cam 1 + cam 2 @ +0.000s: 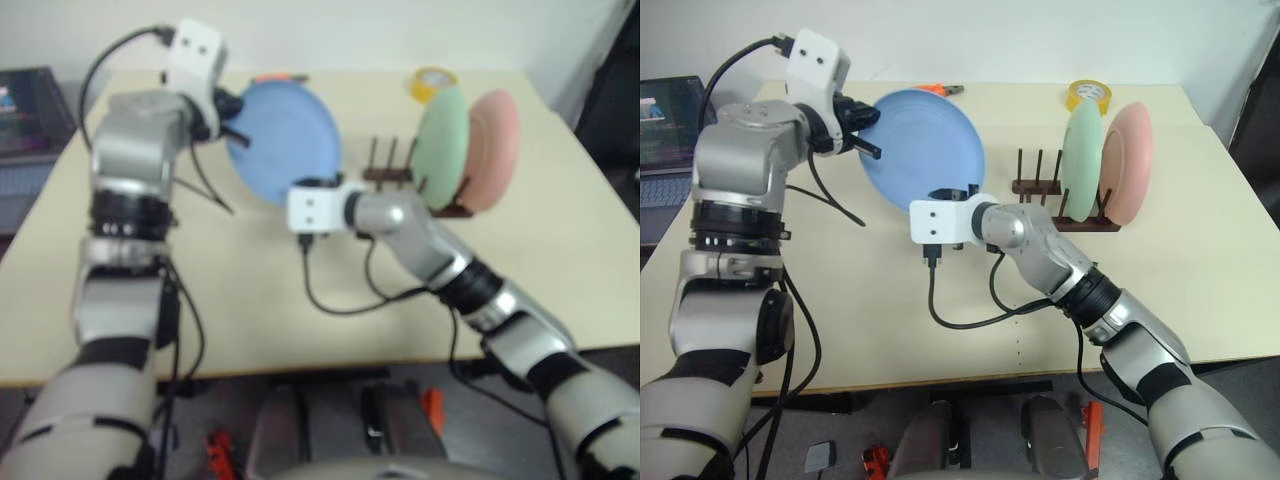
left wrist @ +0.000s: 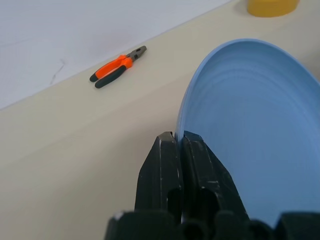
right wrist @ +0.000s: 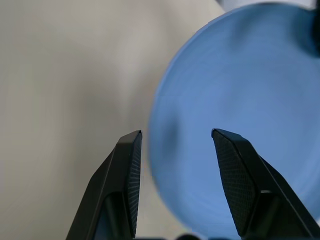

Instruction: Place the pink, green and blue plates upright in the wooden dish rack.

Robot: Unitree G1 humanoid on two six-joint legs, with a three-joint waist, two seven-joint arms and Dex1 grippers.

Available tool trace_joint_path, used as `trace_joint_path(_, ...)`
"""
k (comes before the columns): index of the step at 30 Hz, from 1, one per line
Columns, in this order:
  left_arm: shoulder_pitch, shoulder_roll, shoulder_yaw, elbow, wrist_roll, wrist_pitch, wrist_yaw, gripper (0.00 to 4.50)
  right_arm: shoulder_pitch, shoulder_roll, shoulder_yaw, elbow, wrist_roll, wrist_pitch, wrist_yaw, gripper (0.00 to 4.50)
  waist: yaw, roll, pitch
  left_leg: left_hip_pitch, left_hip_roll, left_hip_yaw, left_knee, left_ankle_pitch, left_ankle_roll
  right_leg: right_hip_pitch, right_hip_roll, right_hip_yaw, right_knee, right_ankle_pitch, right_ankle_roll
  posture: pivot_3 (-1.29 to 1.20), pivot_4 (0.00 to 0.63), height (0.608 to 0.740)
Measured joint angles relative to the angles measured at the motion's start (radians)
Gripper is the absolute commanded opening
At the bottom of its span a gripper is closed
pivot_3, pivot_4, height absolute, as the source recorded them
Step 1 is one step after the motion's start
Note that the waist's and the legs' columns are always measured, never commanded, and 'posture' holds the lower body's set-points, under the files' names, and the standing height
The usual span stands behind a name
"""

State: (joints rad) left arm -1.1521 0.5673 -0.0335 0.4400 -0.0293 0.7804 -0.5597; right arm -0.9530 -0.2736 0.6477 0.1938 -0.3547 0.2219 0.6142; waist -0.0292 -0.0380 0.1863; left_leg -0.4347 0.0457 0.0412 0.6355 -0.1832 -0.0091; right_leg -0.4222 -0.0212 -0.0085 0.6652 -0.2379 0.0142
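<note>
Blue plate (image 1: 923,148) hangs above the table (image 1: 860,320), tilted nearly upright with its hollow face turned toward the robot, gripped at its left rim by the left gripper (image 1: 868,133). From the left wrist, the two black fingers (image 2: 167,170) are pressed together on the rim's thin edge, one on each side of it. The right gripper (image 3: 175,137) sits low and just in front of the plate's lower edge, its jaws standing about half apart with nothing between them; the right wrist view has the plate's rim lying across the gap ahead of the fingertips, and whether a pad already touches it is hard to say from here. To the right of the blue plate stands the rack (image 1: 1055,195), dark wood, with its bare pegs at the near, left end. The green plate (image 1: 1081,160) stands upright in the rack, and the pink plate (image 1: 1127,162) stands upright just beside it at the right end, the two close together, face to back. Beyond the rack, near the table's far edge, lies a yellow tape roll (image 1: 1090,96). Orange-handled pliers (image 2: 118,66) lie on the table by the far edge, behind the blue plate. A laptop (image 1: 662,130) with a lit screen rests off the table's left side. A black cable (image 1: 970,310) loops from the right wrist down across the tabletop.
</note>
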Motion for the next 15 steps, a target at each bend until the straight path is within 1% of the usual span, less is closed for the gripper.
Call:
trace_joint_path(5,-0.022,-0.017,0.048,-0.004,-0.075,0.077,-0.024,0.04,0.016,0.031,0.000,0.013,-0.027,-0.008,0.002,2.34,0.000,0.000,0.000,0.000,0.000,-0.001,0.000,0.001,-0.001,0.000,0.000,-0.001,0.000,0.000,0.001,0.00,0.150,0.740)
trace_joint_path(10,-0.032,-0.017,0.052,-0.029,-0.102,0.108,-0.050,0.04,0.020,0.045,0.000,0.060,-0.069,-0.030,-0.017,2.34,0.000,0.000,0.000,0.000,0.000,-0.001,0.000,0.001,-0.002,0.000,0.000,0.000,0.000,0.000,0.001,0.00,0.150,0.740)
trace_joint_path(13,-0.032,-0.013,0.051,-0.029,-0.106,0.109,-0.063,0.00,0.020,0.044,-0.004,0.090,-0.095,-0.048,-0.030,1.71,0.000,0.000,0.000,0.000,0.000,-0.001,0.000,0.002,-0.004,0.000,0.000,-0.001,0.000,0.000,0.001,0.00,0.150,0.740)
trace_joint_path(15,-0.032,-0.011,0.050,-0.029,-0.107,0.110,-0.066,0.00,0.020,0.041,-0.013,0.091,-0.099,-0.056,-0.033,1.06,0.000,0.000,0.000,0.000,0.000,-0.001,0.000,0.002,-0.004,0.000,0.000,-0.001,0.001,0.000,0.001,0.00,0.150,0.740)
